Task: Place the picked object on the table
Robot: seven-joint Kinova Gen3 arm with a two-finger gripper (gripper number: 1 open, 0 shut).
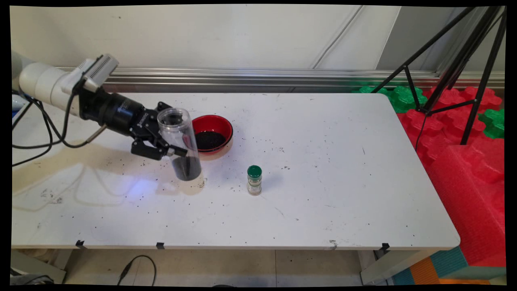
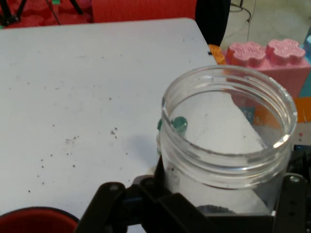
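Observation:
My gripper (image 1: 171, 143) is shut on a clear plastic jar (image 1: 179, 141), holding it about its middle. The jar stands nearly upright, tilted slightly, with dark grains in its bottom and its open mouth upward. Its base is well above the table (image 1: 323, 161). In the hand view the jar (image 2: 228, 145) fills the lower right, its rim open, and the black fingers (image 2: 112, 204) flank it. A red bowl (image 1: 212, 133) with dark grains sits right behind the jar. A small spice bottle with a green cap (image 1: 254, 180) stands to the right of the jar.
Dark grains lie scattered over the table around the jar and bowl. Red and green foam blocks (image 1: 464, 133) and a black tripod (image 1: 456, 68) stand off the table's right end. Black cables (image 1: 40, 129) hang from the arm at left.

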